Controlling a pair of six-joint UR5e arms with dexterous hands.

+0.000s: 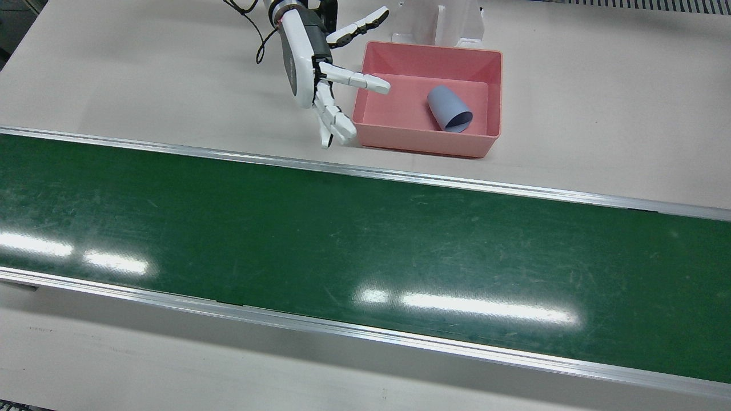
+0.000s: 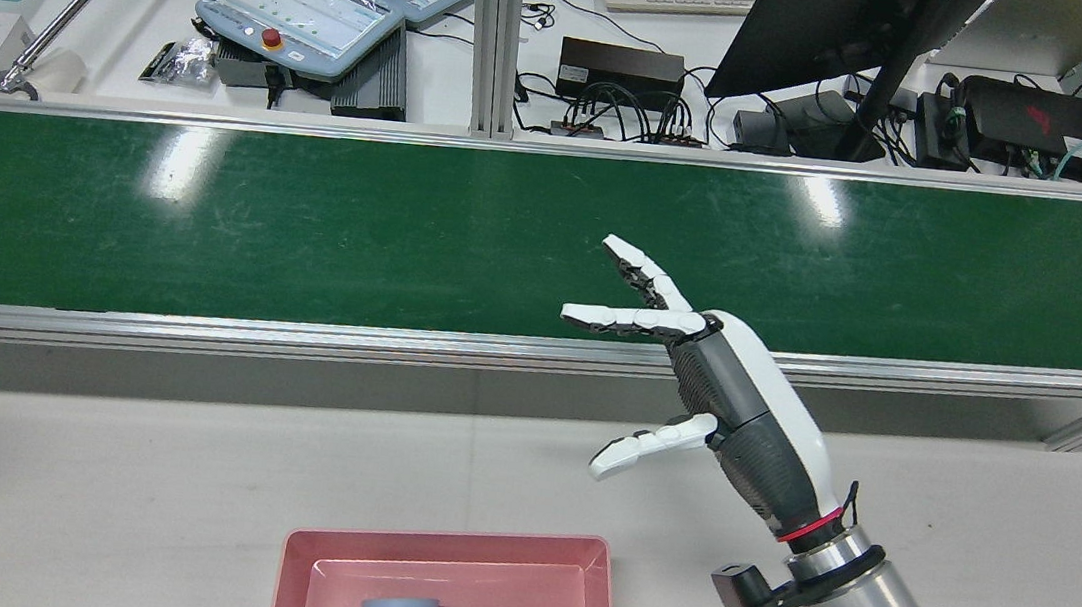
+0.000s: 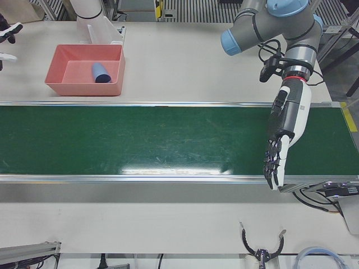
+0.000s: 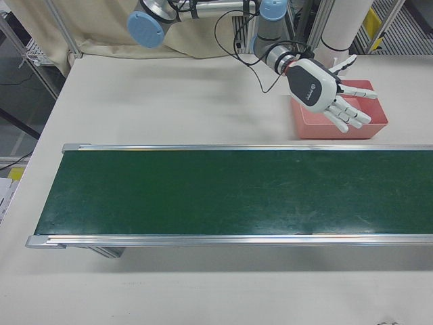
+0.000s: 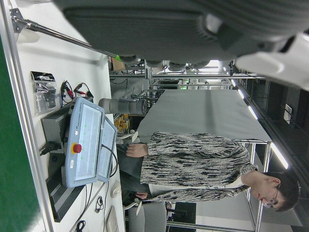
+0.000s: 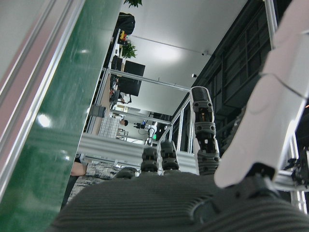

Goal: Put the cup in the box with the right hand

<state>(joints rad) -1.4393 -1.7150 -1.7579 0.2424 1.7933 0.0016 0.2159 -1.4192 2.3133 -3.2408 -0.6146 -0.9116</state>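
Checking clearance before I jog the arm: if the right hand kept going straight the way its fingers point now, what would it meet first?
Most likely the green conveyor belt. The open right hand points away from the pink box toward the belt's near rail; its height is unclear, so it might pass over that.

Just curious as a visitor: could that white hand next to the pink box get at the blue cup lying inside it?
Probably yes. The right hand is open beside the box, which has no lid, and the cup lies on its side with nothing over it.
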